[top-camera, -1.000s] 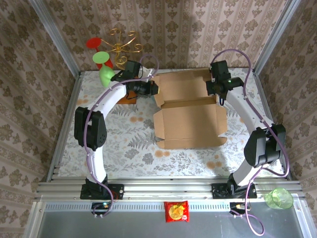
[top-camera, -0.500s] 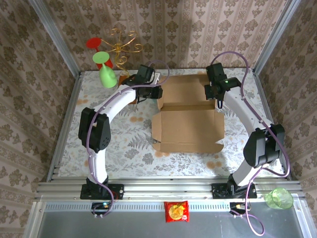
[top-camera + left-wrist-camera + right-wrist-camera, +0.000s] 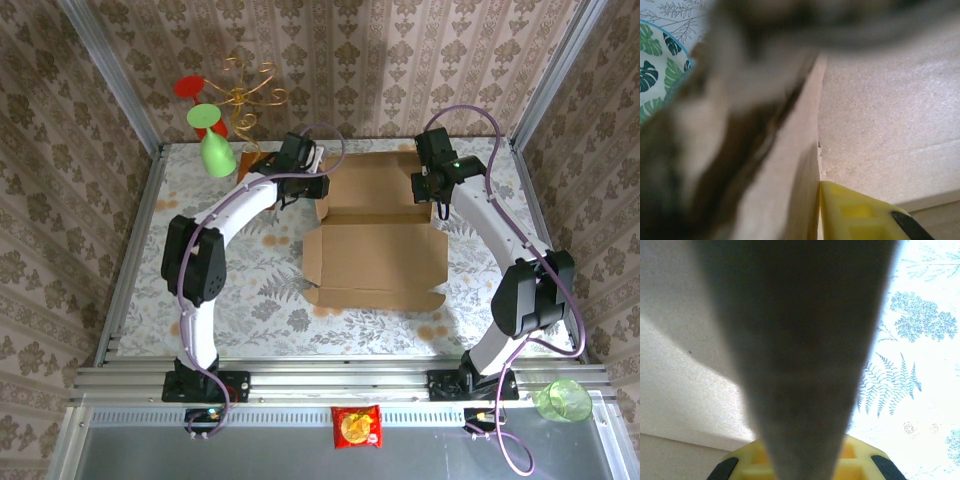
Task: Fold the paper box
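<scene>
Gold wire stand (image 3: 248,85) at 11 o'clock, on the worktop near its far edge. Red plastic goblet (image 3: 189,87) and green plastic goblet (image 3: 205,117) on its left side, green goblet (image 3: 219,158) lower, bowl down. Worktop (image 3: 260,290) covered in pale floral-print cloth. Red snack packet (image 3: 355,426) at 6 o'clock on grey ledge. Clear green plastic cup (image 3: 562,400) at 5 o'clock. Brown damask wallpaper (image 3: 400,60) on all sides.

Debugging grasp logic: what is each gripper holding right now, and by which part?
Right gripper: jaws shut on the plain brown corrugated cardboard box, at its far-right side flap. Left gripper: at the far-left flap; grip cannot be told.
</scene>
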You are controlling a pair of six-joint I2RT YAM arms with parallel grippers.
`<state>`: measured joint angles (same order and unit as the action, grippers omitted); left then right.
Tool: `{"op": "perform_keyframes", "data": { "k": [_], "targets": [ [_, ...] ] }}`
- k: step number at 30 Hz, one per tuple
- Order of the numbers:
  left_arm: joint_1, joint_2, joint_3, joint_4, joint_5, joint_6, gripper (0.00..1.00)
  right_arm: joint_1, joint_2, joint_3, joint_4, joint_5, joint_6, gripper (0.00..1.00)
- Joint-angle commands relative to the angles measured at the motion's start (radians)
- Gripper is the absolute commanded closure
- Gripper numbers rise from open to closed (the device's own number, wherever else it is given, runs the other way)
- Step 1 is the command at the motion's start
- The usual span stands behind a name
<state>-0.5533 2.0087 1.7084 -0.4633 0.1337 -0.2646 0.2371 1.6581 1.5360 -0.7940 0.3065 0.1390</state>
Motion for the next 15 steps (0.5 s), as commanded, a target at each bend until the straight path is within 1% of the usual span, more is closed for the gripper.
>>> {"op": "perform_keyframes", "data": {
  "k": [1, 3, 4, 5, 6, 7, 11, 15],
  "targets": [
    [-0.024, 0.020, 0.016, -0.010, -0.078, 0.050, 0.80, 0.015, -0.008, 0.009, -0.033, -0.018, 0.015, 1.00],
    [-0.039, 0.030, 0.028, -0.038, -0.124, 0.072, 0.81, 0.017, -0.003, 0.011, -0.033, -0.016, 0.017, 1.00],
    [-0.045, 0.032, 0.028, -0.046, -0.145, 0.077, 0.83, 0.019, -0.002, 0.012, -0.035, -0.014, 0.019, 1.00],
    [-0.049, 0.033, 0.027, -0.050, -0.166, 0.077, 0.88, 0.018, 0.000, 0.013, -0.037, -0.012, 0.020, 1.00],
    [-0.051, 0.033, 0.024, -0.054, -0.189, 0.071, 0.97, 0.019, 0.003, 0.017, -0.039, -0.012, 0.022, 1.00],
    [-0.053, 0.032, 0.020, -0.055, -0.203, 0.063, 1.00, 0.019, 0.008, 0.020, -0.041, -0.011, 0.023, 1.00],
    [-0.062, 0.015, -0.019, -0.011, -0.221, 0.067, 1.00, 0.024, 0.015, 0.023, -0.046, -0.013, 0.025, 1.00],
    [-0.066, 0.002, -0.045, 0.023, -0.192, 0.066, 1.00, 0.027, 0.017, 0.021, -0.045, -0.015, 0.026, 1.00]
  ]
}}
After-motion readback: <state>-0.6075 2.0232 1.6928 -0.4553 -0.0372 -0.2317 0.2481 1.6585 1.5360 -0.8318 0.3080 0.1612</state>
